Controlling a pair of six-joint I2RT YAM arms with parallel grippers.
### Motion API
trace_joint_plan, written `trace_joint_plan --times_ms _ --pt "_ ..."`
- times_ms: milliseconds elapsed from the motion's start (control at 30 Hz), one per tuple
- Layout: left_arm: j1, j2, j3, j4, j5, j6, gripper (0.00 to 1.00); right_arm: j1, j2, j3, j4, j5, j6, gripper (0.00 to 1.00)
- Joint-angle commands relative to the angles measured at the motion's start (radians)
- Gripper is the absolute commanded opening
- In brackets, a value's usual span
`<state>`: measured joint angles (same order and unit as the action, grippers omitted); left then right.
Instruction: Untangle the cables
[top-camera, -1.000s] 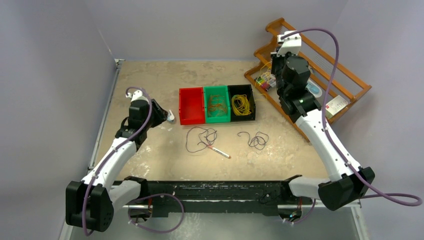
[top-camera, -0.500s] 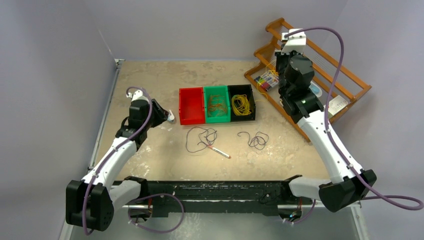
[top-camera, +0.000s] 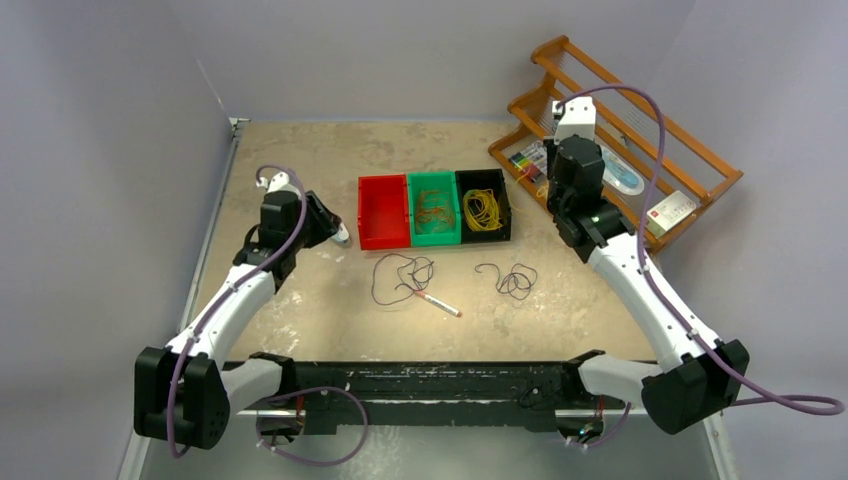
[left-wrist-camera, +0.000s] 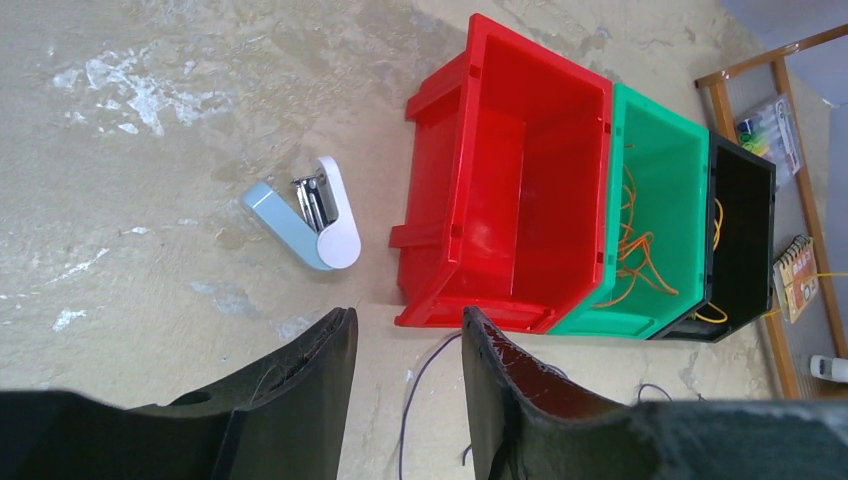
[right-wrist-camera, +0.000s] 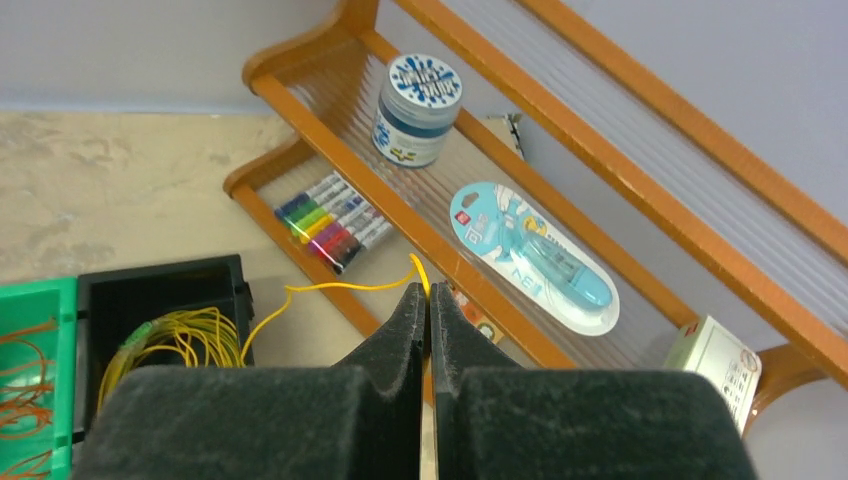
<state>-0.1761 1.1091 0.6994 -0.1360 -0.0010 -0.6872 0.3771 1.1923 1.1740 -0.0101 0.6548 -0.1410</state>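
Two loose tangles of dark cables lie on the table, one (top-camera: 403, 276) in front of the red bin and one (top-camera: 510, 281) to its right. A strand of the first tangle (left-wrist-camera: 421, 390) runs on the table below my left gripper (left-wrist-camera: 405, 330), which hangs open and empty; from above the left gripper (top-camera: 332, 230) is left of the red bin. My right gripper (right-wrist-camera: 427, 288) is shut on a yellow cable (right-wrist-camera: 320, 290) that leads down to the yellow coil (right-wrist-camera: 175, 345) in the black bin (right-wrist-camera: 110, 290). From above, that right gripper (top-camera: 547, 190) hovers right of the black bin (top-camera: 497, 180).
The red bin (top-camera: 383, 233) is empty; the green bin (top-camera: 433, 236) holds orange cables (left-wrist-camera: 640, 250). A small white and blue stapler (left-wrist-camera: 305, 215) lies left of the red bin. A pen (top-camera: 437, 304) lies by the first tangle. A wooden rack (right-wrist-camera: 330, 115) with markers (right-wrist-camera: 330, 222) stands at right.
My right arm has swung down and toward the front, still pinching the yellow cable. My left arm has shifted slightly toward the back.
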Motion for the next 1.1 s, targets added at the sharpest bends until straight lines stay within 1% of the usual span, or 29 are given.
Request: trace_joint_plan --times_ms 0,500,667,800,933,1067 --pt "0.007 0.013 0.054 0.040 0.029 0.006 0.42 -0.007 -0.014 -0.003 0.001 0.090 0.034 0.00" --pt "0.007 0.008 0.050 0.041 0.039 -0.001 0.42 -0.012 -0.052 0.048 -0.005 0.162 -0.006 0.00" --pt "0.008 0.000 0.047 0.039 0.041 -0.001 0.42 -0.012 -0.061 0.077 -0.014 0.242 -0.058 0.00" --pt "0.007 -0.006 0.041 0.030 0.038 0.002 0.42 -0.012 -0.098 0.105 0.003 0.295 -0.113 0.00" --pt "0.007 -0.003 0.037 0.038 0.038 -0.001 0.42 -0.012 -0.130 0.138 0.013 0.308 -0.144 0.00" --pt "0.007 0.004 0.033 0.053 0.047 -0.012 0.42 -0.012 -0.129 0.158 0.009 0.307 -0.161 0.00"
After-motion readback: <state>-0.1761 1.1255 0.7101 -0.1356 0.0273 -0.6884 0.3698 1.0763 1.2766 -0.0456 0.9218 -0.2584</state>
